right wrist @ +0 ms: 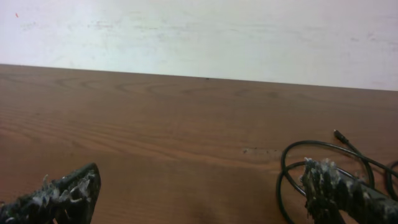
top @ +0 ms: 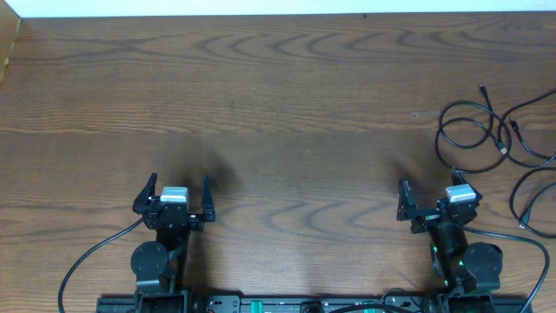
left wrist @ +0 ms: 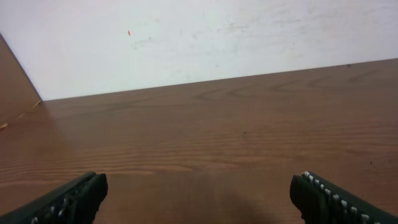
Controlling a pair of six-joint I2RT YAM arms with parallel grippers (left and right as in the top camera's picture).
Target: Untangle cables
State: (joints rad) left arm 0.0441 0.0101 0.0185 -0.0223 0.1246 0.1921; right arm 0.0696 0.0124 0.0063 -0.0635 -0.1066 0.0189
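Left fingers (left wrist: 68, 199) and right fingers (right wrist: 62, 196) gaped wide, empty. Tugging one loop of the cables (top: 501, 143) could have tightened the tangle.

Cables (top: 502, 143) lie on the table (top: 278, 96), right of the right end effector (top: 432, 195).

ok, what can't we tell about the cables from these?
Overhead: cables run off the right edge; count and length cut off.
Overhead: crossings, plug types too small.
Right wrist: right gripper finger and frame edge hide part of the loop.
Left wrist: no cables visible.
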